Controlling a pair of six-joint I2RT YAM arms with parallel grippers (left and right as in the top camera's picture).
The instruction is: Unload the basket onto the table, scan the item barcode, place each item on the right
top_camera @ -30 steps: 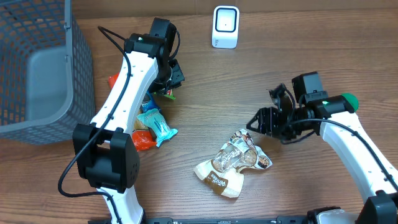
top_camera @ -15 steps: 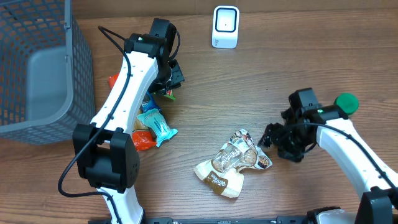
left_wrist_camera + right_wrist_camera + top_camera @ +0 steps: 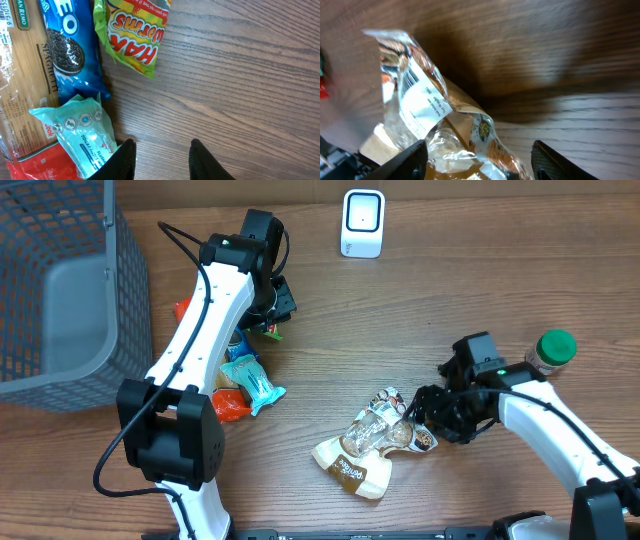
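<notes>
The item is a crinkly clear-and-brown bag (image 3: 375,442) lying mid-table; its white barcode label (image 3: 422,100) faces up in the right wrist view. A white scanner (image 3: 362,223) stands at the far edge. My right gripper (image 3: 425,415) sits at the bag's right end, open wide, with the bag (image 3: 470,135) lying between its fingers; the right finger (image 3: 555,160) stands apart from the bag over bare wood. My left gripper (image 3: 275,305) hovers by the snack pile, open, with only wood between its fingertips (image 3: 125,155).
A grey mesh basket (image 3: 60,290) fills the far left. Beside the left arm lie an Oreo pack (image 3: 70,50), a Haribo worms bag (image 3: 137,30), spaghetti (image 3: 20,75) and a teal tissue pack (image 3: 82,130). A green-capped bottle (image 3: 552,348) stands at the right.
My right arm has swung down and toward the near edge onto the bag's right end, uncovering the green-capped bottle. The left arm has not moved.
</notes>
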